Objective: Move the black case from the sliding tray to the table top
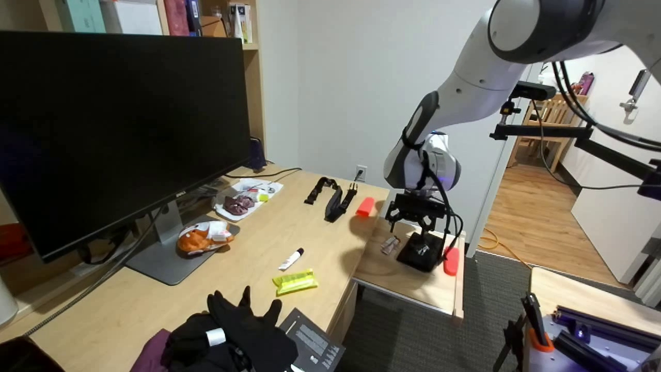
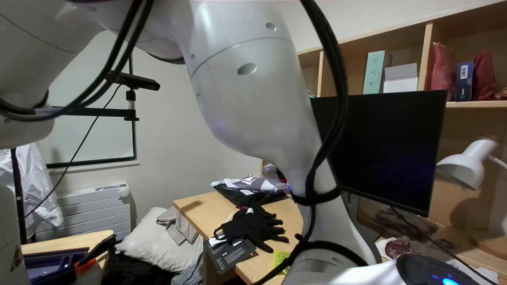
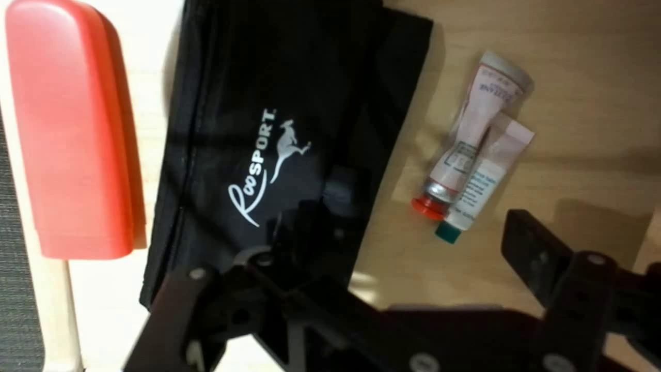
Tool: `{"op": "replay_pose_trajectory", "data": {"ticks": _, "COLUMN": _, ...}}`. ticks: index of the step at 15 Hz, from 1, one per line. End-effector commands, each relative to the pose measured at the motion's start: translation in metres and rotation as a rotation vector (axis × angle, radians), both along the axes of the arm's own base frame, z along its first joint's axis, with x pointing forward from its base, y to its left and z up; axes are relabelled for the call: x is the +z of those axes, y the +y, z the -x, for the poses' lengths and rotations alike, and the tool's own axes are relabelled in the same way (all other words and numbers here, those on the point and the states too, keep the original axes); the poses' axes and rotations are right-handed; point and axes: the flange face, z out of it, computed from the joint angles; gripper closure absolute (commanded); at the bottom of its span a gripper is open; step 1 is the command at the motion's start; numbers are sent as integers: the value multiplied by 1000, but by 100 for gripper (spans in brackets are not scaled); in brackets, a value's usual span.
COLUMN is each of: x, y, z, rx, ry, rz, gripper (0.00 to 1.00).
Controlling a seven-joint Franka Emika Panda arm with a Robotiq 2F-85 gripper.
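Black case [image 3: 299,175] lies lengthwise approx. vert. in wrist view.

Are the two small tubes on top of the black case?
No, the wrist view shows both tubes lying on the tray beside the black case, with a gap between.

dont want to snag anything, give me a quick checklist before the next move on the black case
1. Black case on the tray: ok, lying there.
2. Gripper open: ok, fingers apart.
3. Gripper lined up with the case: not ok, in the wrist view one finger overlaps the case, the other stands off past its edge.
4. Small tubes out of the grip: not ok, their caps appear between the fingertips.
5. Finger touching the case: cannot tell, dark on dark.
6. Room on the table top: ok, bare wood shows between the belt and the white tube.
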Motion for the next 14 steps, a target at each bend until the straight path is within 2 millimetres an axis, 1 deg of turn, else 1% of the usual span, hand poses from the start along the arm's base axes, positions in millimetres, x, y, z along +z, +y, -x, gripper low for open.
{"op": "replay_pose_trajectory", "data": {"ticks": 1, "x": -8, "y": 1, "z": -10, "rx": 7, "ry": -38, "rz": -20, "gripper": 0}}
{"op": "replay_pose_trajectory", "data": {"ticks": 7, "x": -30, "y": 6, "z": -25, "rx": -12, "ry": -45, "rz": -35, "gripper": 0}}
{"op": "replay_pose_trajectory", "data": {"ticks": 10, "x": -40, "y": 5, "z": -28, "rx": -14, "ry": -42, "rz": -33, "gripper": 0}}
{"op": "replay_pose_trajectory", "data": {"ticks": 11, "x": -41, "y": 4, "z": -28, "rx": -11, "ry": -40, "rz": -30, "gripper": 15}}
{"op": "replay_pose_trajectory", "data": {"ticks": 12, "x": -43, "y": 4, "z": -27, "rx": -10, "ry": -36, "rz": -29, "gripper": 26}}
{"op": "replay_pose_trajectory", "data": {"ticks": 14, "x": -43, "y": 2, "z": -29, "rx": -8, "ry": -40, "rz": -26, "gripper": 40}}
